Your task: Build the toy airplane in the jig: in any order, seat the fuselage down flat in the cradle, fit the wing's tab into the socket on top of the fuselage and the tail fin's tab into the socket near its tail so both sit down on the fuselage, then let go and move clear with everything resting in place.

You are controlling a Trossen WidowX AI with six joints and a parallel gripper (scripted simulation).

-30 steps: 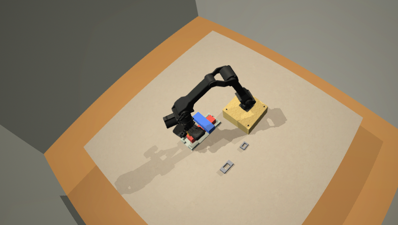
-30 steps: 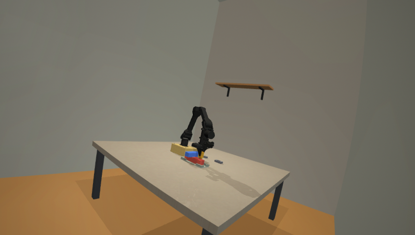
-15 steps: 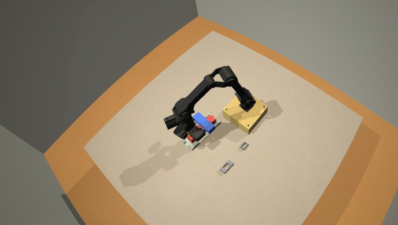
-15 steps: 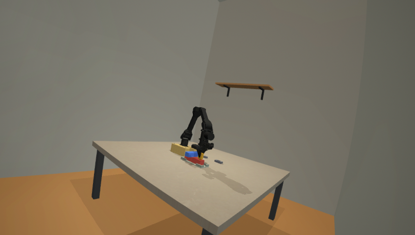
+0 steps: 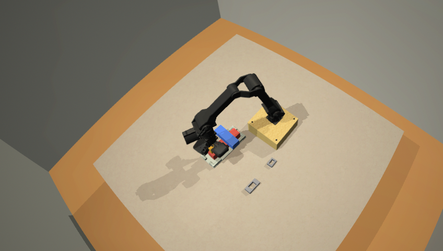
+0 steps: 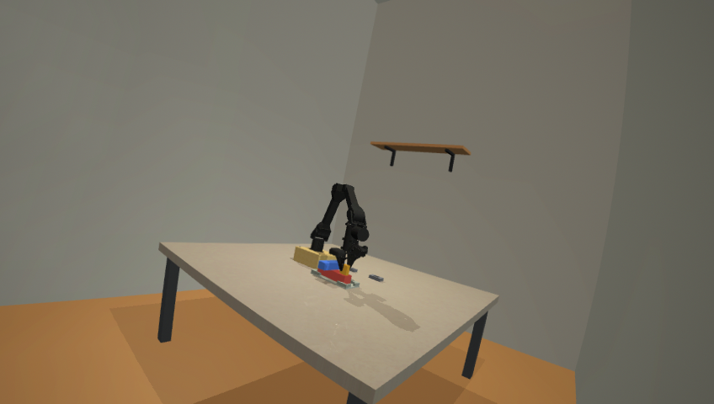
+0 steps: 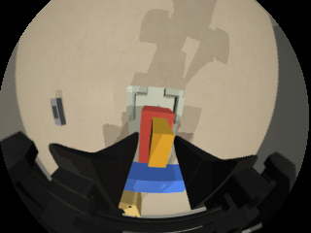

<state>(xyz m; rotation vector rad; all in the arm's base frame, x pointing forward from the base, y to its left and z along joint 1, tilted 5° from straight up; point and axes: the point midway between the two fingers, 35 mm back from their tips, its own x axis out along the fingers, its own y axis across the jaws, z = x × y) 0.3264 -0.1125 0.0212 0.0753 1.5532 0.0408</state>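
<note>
The red fuselage [image 5: 212, 155] [image 6: 333, 275] [image 7: 145, 141] lies in the pale jig [image 5: 214, 164] [image 7: 180, 99]; whether it is fully flat is too small to tell. The blue wing [image 5: 226, 136] [image 6: 327, 265] [image 7: 155, 185] lies across its top. The yellow tail fin [image 5: 211, 148] [image 6: 346, 270] [image 7: 161, 146] stands upright on the fuselage near its tail end. Its tab and socket are hidden, so its seating cannot be told. My gripper [image 5: 211, 149] [image 6: 345, 268] [image 7: 157, 138] is open around the fin, with a gap on the left and the right finger very near it in the wrist view.
The yellow base block [image 5: 279, 132] [image 6: 306, 257] [image 7: 130, 204] carries the arm beyond the wing end of the jig. A small grey frame [image 5: 274, 159] and a larger grey frame [image 5: 255, 181] [image 6: 375, 278] lie on the table to one side. A wall shelf [image 6: 420, 148] is far behind.
</note>
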